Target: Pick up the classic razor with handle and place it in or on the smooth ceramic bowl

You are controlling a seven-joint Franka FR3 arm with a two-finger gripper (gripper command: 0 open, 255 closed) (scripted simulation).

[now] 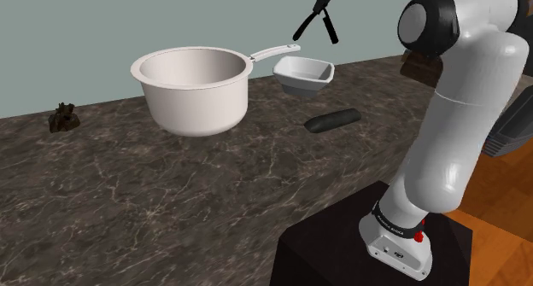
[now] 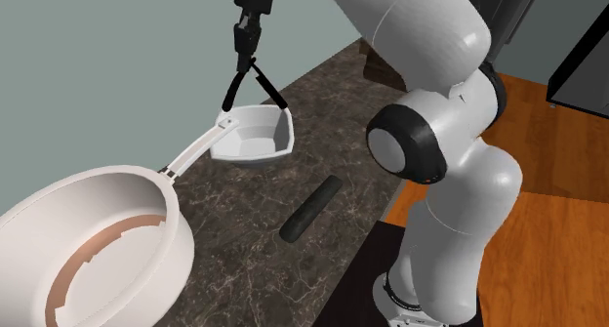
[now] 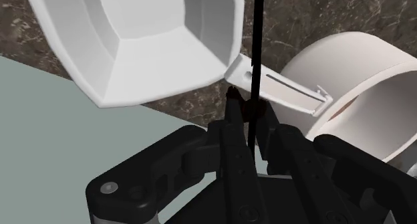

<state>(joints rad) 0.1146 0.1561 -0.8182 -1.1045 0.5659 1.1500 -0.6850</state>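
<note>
We see the gripper point(image 2: 246, 32) w/ fingers clamped on the black razor point(image 1: 307, 26). It hangs above the white bowl point(image 1: 304, 74), near the pot point(image 1: 192, 92) handle.

White saucepan point(image 1: 195, 101), dark capsule point(image 1: 333, 120), brown lump point(image 1: 64, 118) on counter point(image 1: 128, 216).

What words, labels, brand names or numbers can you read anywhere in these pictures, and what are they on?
No text can be read.
On the arm's base collar: a line of small pale lettering, too small to read.
On the white bowl, the white pot and the black razor held in the end effector: no markings seen.
</note>
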